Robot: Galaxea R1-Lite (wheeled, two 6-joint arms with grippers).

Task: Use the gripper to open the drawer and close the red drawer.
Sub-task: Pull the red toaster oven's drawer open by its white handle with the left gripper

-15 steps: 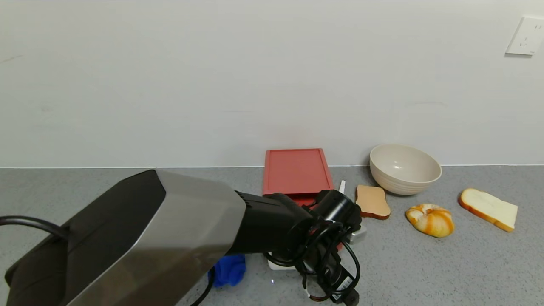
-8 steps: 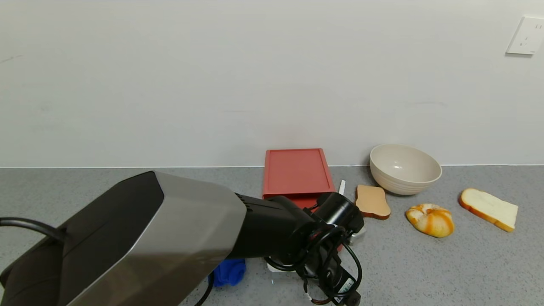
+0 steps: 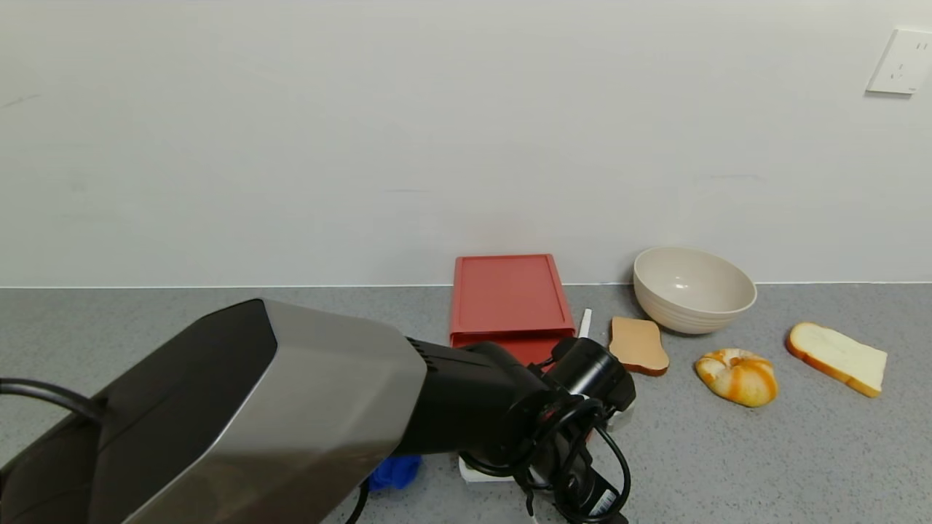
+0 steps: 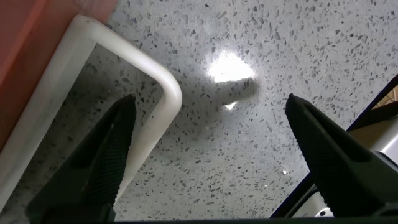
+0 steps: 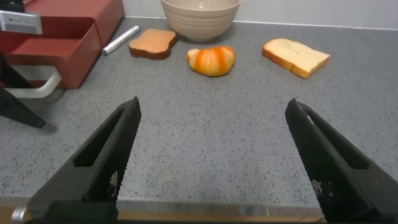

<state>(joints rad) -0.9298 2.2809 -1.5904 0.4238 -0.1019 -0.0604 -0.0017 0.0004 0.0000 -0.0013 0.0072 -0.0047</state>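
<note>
The salmon-red drawer (image 3: 510,295) stands against the wall, its tray (image 3: 537,351) slid partly out toward me. My left arm's wrist (image 3: 575,407) covers the tray's front and hides the gripper in the head view. In the left wrist view my left gripper (image 4: 208,106) is open. One finger (image 4: 102,155) sits inside the white loop handle (image 4: 149,68) and the other is outside over the counter. My right gripper (image 5: 214,109) is open and empty, low over the counter's front, with the open drawer (image 5: 62,37) off to its left.
A cream bowl (image 3: 692,287) stands right of the drawer. A toast slice (image 3: 638,344), a bun (image 3: 737,375) and a white bread slice (image 3: 837,358) lie right of the drawer. A white marker (image 3: 585,322) lies beside the drawer. A blue cloth (image 3: 393,471) lies under my left arm.
My left arm has drawn back toward me, and the tray has slid a little farther out of the red box. The food and bowl have not moved.
</note>
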